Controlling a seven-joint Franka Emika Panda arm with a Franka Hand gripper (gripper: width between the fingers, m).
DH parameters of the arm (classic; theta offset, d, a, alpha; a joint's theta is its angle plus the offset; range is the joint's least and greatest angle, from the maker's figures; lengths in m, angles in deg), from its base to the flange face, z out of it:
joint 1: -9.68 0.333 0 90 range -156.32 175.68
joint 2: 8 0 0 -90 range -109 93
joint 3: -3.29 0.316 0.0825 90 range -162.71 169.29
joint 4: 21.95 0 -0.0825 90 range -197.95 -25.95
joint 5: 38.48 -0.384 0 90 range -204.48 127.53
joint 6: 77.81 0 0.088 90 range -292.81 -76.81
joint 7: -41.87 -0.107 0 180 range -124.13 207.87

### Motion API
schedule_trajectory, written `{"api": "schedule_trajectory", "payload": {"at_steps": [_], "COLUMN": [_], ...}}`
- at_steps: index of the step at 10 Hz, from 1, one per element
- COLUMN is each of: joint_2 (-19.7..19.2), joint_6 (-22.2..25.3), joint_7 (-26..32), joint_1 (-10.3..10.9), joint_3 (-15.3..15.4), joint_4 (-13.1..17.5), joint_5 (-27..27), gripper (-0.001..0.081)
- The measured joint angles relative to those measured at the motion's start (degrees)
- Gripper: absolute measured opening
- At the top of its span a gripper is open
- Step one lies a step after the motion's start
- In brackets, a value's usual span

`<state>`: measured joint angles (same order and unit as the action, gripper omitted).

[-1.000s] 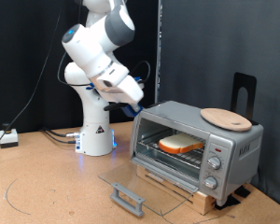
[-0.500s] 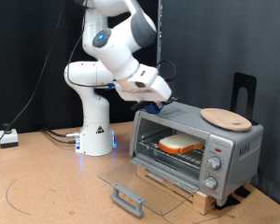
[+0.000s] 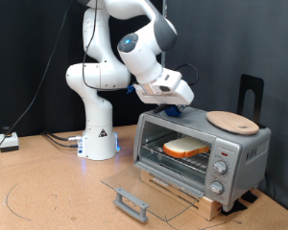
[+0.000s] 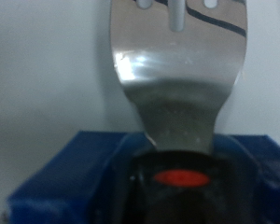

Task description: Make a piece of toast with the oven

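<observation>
The white Franka arm (image 3: 115, 72) rises from its base at about 9 o'clock of the oven (image 3: 202, 151), folds at the elbow near the exterior view's top, and reaches down to the exterior view's right. Its gripper (image 3: 173, 108) hangs just above the oven's roof, near the roof's edge at the exterior view's left. The wrist view is filled by a shiny metal spatula blade (image 4: 177, 56) whose neck runs into a dark holder with a red spot, between the blue fingers, which are partly apart.

Half a second ago the hand was a little farther toward the exterior view's left and lower beside the oven's corner; a second ago it hung clear of the oven at about 10 o'clock of it. It has swung over toward the roof since.

One piece of toast (image 3: 184, 148) lies on the wire rack inside the oven, unmoved. One glass door (image 3: 144, 189) lies folded down flat, its handle at 7 o'clock of the oven. One round wooden plate (image 3: 231, 121) rests on the roof, at 3 o'clock of the gripper. Two knobs (image 3: 221, 165) line the front panel.
</observation>
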<state>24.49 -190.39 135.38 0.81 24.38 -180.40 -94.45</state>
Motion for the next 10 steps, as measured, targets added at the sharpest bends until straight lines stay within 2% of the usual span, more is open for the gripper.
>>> {"api": "schedule_trajectory", "payload": {"at_steps": [2,4,8,9,10], "joint_2": [0.3,0.7,1.8,2.5,3.5], "joint_6": [-1.0,-1.7,-1.4,-0.6,0.6], "joint_7": [-3.6,-5.2,-4.6,-3.9,-3.1], "joint_1": [1.5,1.8,1.8,1.8,1.8], "joint_3": [3.2,4.9,4.3,3.4,2.0], "joint_4": [0.0,0.0,-0.7,-0.9,-1.0], "joint_5": [-2.9,-4.5,-5.3,-5.3,-5.3], "gripper": [0.0414,0.0414,0.0442,0.0630,0.0767]}}
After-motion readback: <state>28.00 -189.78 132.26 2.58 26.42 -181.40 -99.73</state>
